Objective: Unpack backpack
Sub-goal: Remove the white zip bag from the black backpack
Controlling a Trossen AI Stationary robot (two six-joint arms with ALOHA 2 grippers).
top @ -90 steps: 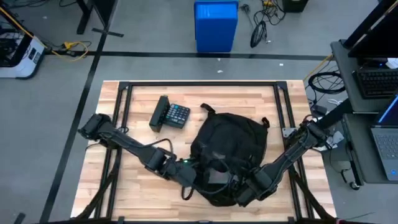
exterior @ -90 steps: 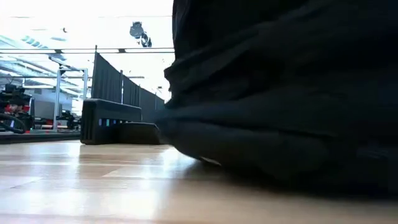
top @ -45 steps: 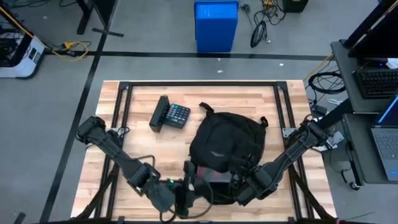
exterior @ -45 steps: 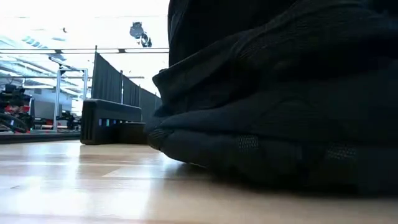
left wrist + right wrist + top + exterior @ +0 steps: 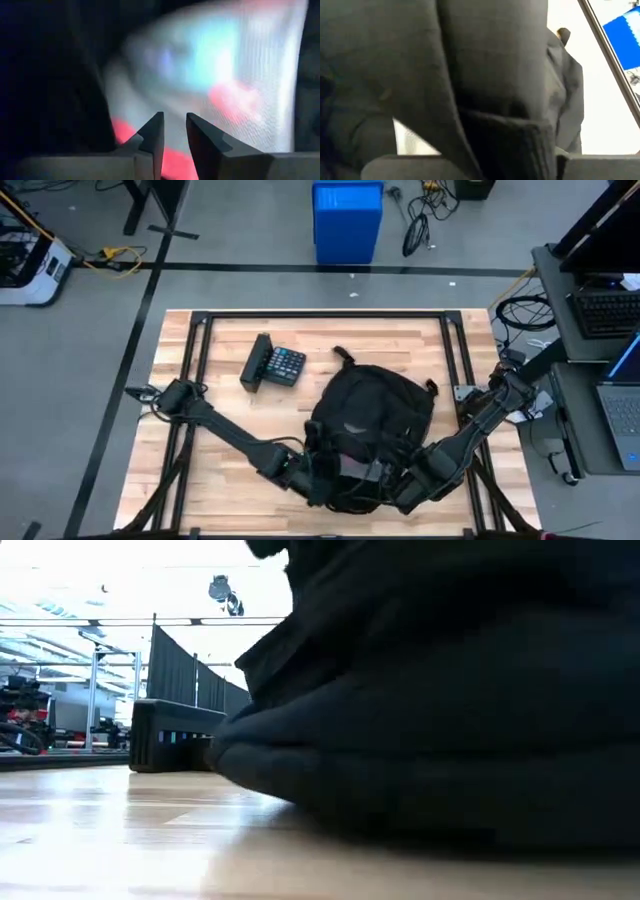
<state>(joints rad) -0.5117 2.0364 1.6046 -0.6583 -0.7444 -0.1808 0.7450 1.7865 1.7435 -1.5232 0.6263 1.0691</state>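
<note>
a grey workshop floor with cables and a blue bin (image 5: 347, 220) at the top of the high view surrounds the wooden desk (image 5: 220, 405), which carries a black calculator (image 5: 274, 365) in its upper left part. the backpack (image 5: 372, 425) lies right of centre on the desk and reaches down toward the lower edge, filling most of the low view as a dark mass.

both arms meet at its lower end. the left hand (image 5: 174, 131) sits at the pack's lower left, nosed into the opening, its fingers a narrow slit apart with nothing between them, facing pale mesh-like material with red patches. the right hand (image 5: 400, 490) is at the lower right, pressed up against black fabric; whether it pinches the cloth i cannot tell.

to do this step well, i judge the right hand should keep the mouth held wide while the left spreads a little more, advances onto the item inside and closes on it alone, not on lining.
</note>
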